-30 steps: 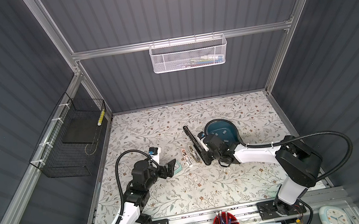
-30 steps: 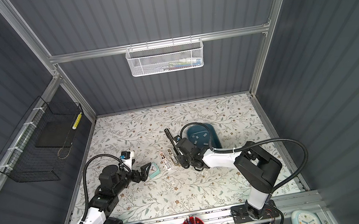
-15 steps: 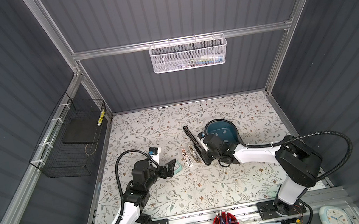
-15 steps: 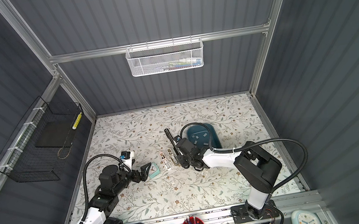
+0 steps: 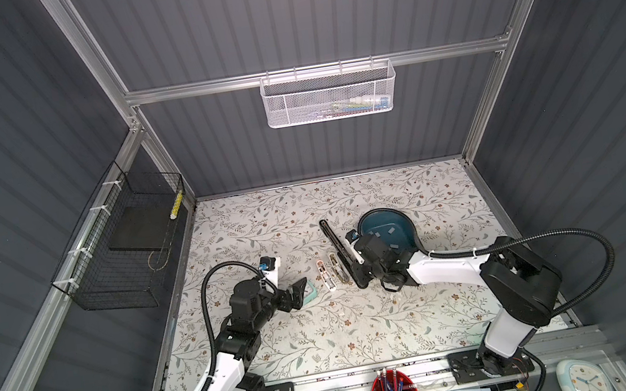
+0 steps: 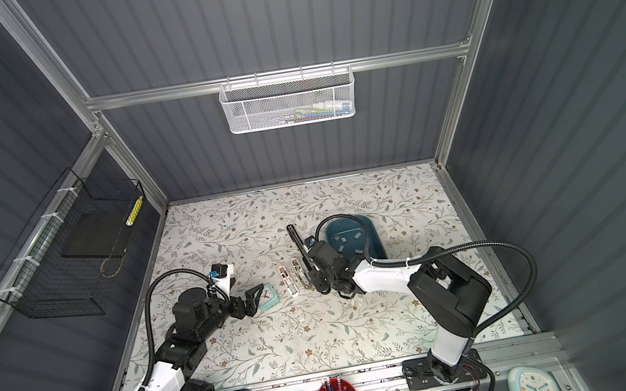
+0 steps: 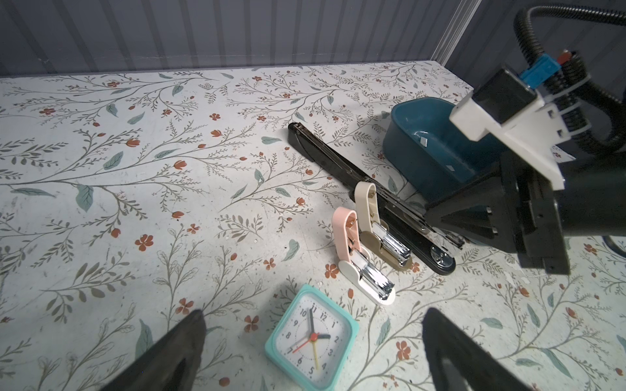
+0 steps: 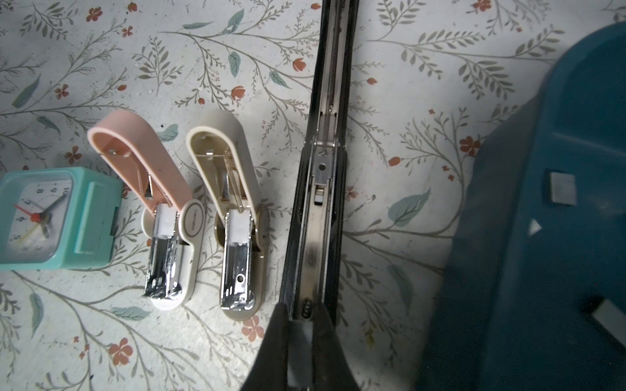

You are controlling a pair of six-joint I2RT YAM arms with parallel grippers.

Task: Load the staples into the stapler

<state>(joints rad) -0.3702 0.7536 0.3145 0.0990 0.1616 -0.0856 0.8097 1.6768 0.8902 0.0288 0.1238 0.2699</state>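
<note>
- Right gripper [image 8: 300, 316] pinches a staple strip [image 8: 299, 338] at the black stapler [image 8: 325, 169], by its open channel; spare staples [image 8: 562, 188] sit in the teal dish [image 8: 582, 101].
- Left gripper [image 7: 313, 316] gapes, empty.
- Next, likely: seat it squarely in the rail.

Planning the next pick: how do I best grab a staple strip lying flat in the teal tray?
Pinch the staple strip across its opposite edges, coming straight down: it lies flat on the tray floor, and the raised walls likely block a side approach.
</note>
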